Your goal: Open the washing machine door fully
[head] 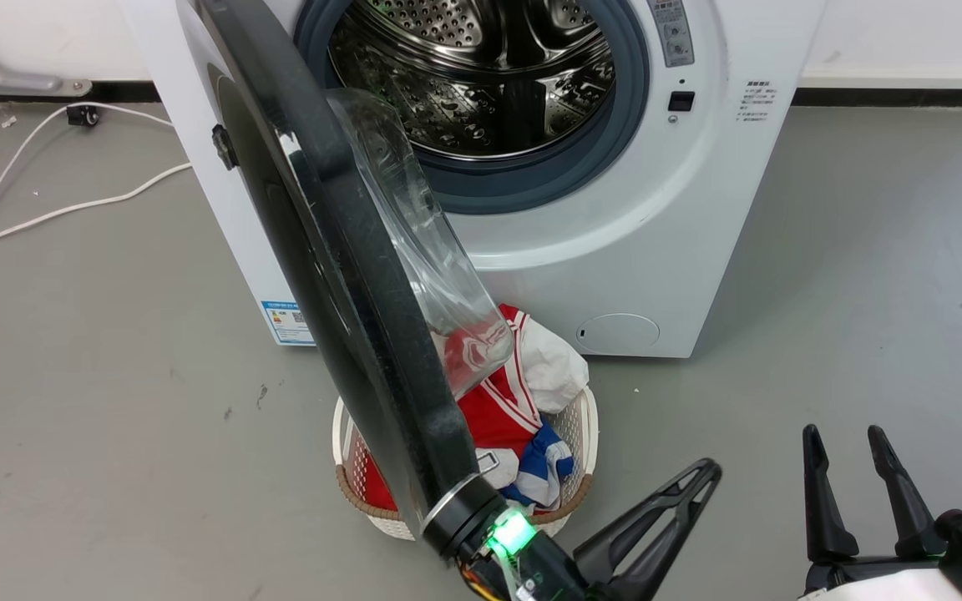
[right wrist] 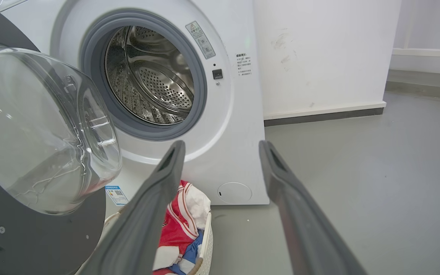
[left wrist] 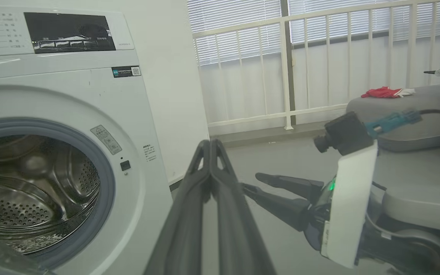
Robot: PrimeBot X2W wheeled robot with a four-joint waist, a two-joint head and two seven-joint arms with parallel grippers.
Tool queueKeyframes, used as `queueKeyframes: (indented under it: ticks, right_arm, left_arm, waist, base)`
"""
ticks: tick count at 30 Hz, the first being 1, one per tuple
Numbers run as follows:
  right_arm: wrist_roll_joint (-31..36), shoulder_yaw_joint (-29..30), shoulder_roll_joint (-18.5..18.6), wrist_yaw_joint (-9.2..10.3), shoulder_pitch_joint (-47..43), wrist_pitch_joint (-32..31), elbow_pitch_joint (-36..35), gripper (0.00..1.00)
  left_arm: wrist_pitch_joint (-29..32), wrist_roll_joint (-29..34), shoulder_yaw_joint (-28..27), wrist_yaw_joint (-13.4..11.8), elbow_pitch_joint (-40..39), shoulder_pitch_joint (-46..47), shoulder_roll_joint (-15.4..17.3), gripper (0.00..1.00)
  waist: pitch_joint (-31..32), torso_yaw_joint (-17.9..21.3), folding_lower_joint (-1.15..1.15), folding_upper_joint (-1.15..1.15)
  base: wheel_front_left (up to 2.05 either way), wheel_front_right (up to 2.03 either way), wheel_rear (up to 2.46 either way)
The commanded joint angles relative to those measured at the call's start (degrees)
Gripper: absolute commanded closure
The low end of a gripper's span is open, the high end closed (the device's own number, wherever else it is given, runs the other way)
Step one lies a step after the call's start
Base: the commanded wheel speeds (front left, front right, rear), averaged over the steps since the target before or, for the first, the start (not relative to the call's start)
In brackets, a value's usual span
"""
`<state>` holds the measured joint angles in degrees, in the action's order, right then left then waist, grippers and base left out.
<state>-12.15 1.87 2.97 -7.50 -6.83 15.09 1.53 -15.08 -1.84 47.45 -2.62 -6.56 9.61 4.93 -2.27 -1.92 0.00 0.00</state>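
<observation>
Plainly, my left jaws are clenched on nothing: their two fingers (left wrist: 185, 221) lie pressed together tip to tip. My right jaws are released, their fingers (right wrist: 147, 214) spread wide with the washing machine's white front, floor and laundry showing between them.

The washing machine door (head: 347, 250) stands swung out from the washing machine (head: 615, 250), hinged on the side to the left of both jaws and edge-on in the head view. Its lower edge comes down just beside my left wrist, left of the clenched jaws; I cannot tell whether it touches the arm. Its clear glass bowl (right wrist: 33, 130) bulges out to the left of my right jaws.

Beyond the jaws the steel drum (head: 481, 75) gapes inside its grey gasket (head: 531, 188), with the round filter cap (head: 617, 332) low on the front.

A white laundry basket (head: 585, 417) sits on the floor right against the machine's foot, under the door's lower edge and ahead of my left jaws. It is heaped with red, white and blue clothes (head: 489, 417). Far off to the left a white cable (head: 55, 214) trails over the floor. In the left wrist view, the right jaws show on the clenched pair's right, pointing toward them.
</observation>
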Motion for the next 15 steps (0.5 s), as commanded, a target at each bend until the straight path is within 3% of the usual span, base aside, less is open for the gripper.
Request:
queueKeyframes:
  ticks: [1,15]
  right_arm:
    - [-0.08,0.09,-0.19,0.01,0.74,0.10,0.03,0.00]
    - [0.18,0.43,-0.19,0.01,1.00,0.10,0.39,0.00]
  left_arm:
    - [-0.14,-0.09,-0.35,-0.40,0.29,-0.67,0.29,1.00]
    - [-0.14,-2.32,-8.17,-2.95,5.58,-4.92,1.21,1.00]
  waist:
    - [-0.08,-0.10,0.00,0.00]
    - [-0.62,-0.98,0.00,0.00]
  base:
    - [0.00,0.00,0.00]
    - [0.00,0.00,0.00]
